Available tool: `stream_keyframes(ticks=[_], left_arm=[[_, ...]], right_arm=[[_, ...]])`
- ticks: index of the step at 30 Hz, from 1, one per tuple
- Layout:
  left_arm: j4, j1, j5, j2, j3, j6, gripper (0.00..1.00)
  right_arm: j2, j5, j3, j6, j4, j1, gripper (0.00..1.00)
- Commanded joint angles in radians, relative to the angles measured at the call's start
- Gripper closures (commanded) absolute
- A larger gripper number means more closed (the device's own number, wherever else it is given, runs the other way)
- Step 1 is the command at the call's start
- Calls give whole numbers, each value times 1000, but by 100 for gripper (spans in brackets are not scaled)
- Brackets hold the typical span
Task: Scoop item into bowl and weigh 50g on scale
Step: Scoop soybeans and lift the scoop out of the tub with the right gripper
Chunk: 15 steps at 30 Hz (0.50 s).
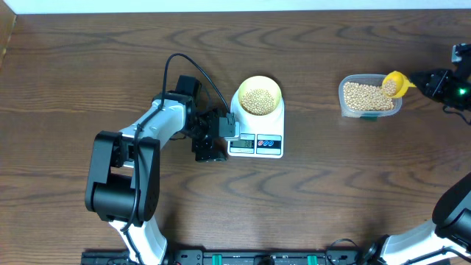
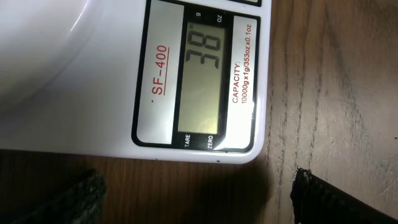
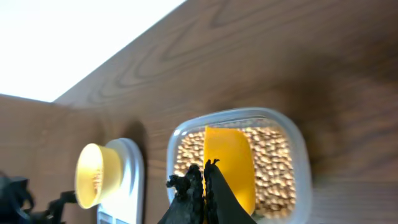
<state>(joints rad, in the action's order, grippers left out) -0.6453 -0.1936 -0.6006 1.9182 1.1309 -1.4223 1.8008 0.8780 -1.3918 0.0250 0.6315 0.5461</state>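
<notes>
**Reading the Scale While the Scoop Sits Over the Tub**

We reference every position to the scale [image 1: 240,112], which lies flat on the wooden table [image 1: 331,191].

1. Bowl and contents. The bowl [image 1: 278,91] stands on the scale's platform, at the end away from the display [image 2: 202,81]. It holds a shallow layer of beans [image 1: 257,101].

2. Markings. In the left wrist view we read the digits "38" on the display. Beside it, red lettering gives "SF-400". On the opposite side, red lettering gives "CAPACITY: 10000g x 1g/353oz x 0.1oz". Small labels "TARE" and "ZERO" sit at one end of the display, and "g" and "oz" sit at the other.

3. Left gripper [image 1: 221,137]. It sits just beside the scale, at the display end. Its fingers [image 2: 74,198] are spread wide apart with only bare wood between them. They grip nothing.

4. Tub [image 1: 344,101]. This clear container stands well apart from the scale, on the right arm's side. It holds the larger heap of beans.

5. Right gripper [image 3: 204,186]. Its fingers are pressed together, clamped on the handle of the yellow scoop [image 1: 395,82]. The scoop sits over the tub corner farthest from the scale. We cannot tell whether it touches the heap.
</notes>
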Motion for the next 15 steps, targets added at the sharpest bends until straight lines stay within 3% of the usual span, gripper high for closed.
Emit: stream_keyframes(ticks=[1, 15], left_arm=[[0, -2, -13, 6, -11, -17, 2], [0, -2, -13, 6, -11, -17, 2]], right_arm=[[-15, 129, 4, -13, 0, 5, 99], [-15, 206, 5, -58, -16, -40, 99]])
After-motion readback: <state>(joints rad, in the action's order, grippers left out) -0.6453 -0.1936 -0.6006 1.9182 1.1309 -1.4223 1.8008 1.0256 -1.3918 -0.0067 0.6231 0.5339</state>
